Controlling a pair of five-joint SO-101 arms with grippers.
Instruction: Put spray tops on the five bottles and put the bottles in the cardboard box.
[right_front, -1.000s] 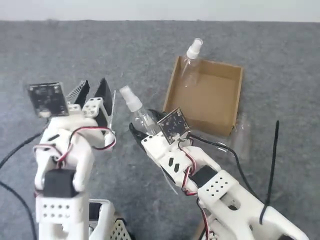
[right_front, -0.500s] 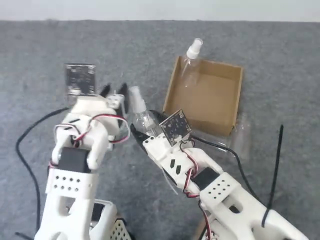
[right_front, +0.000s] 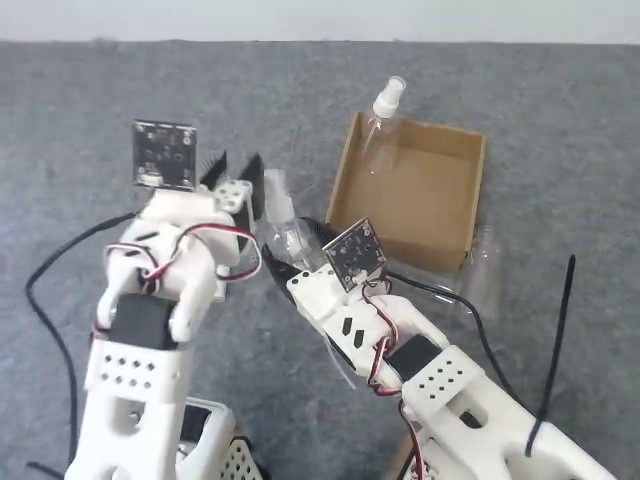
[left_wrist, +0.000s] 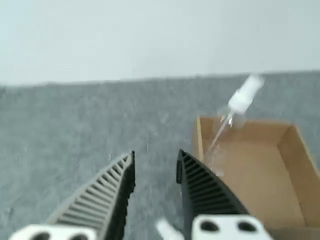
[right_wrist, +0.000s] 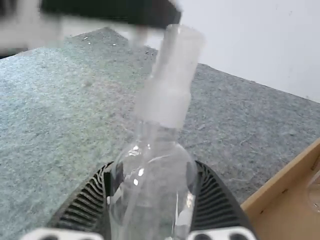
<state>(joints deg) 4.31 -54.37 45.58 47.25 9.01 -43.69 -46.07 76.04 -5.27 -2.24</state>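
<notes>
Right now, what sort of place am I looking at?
Likely a robotics lab or hobby workbench: a left arm and right arm with exposed wiring, a grey felt-covered table, and practice props, a spray bottle and cardboard box.

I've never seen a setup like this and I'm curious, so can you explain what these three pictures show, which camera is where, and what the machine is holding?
These are two small white robot arms on a grey mat. One picture looks down from above; the other two come from a camera on each arm's wrist. The right arm has its jaws shut on a clear bottle fitted with a spray top. The left arm has its jaws open, close by that top. A cardboard box holds a second topped bottle, and a third bottle sits just outside the box.
</notes>
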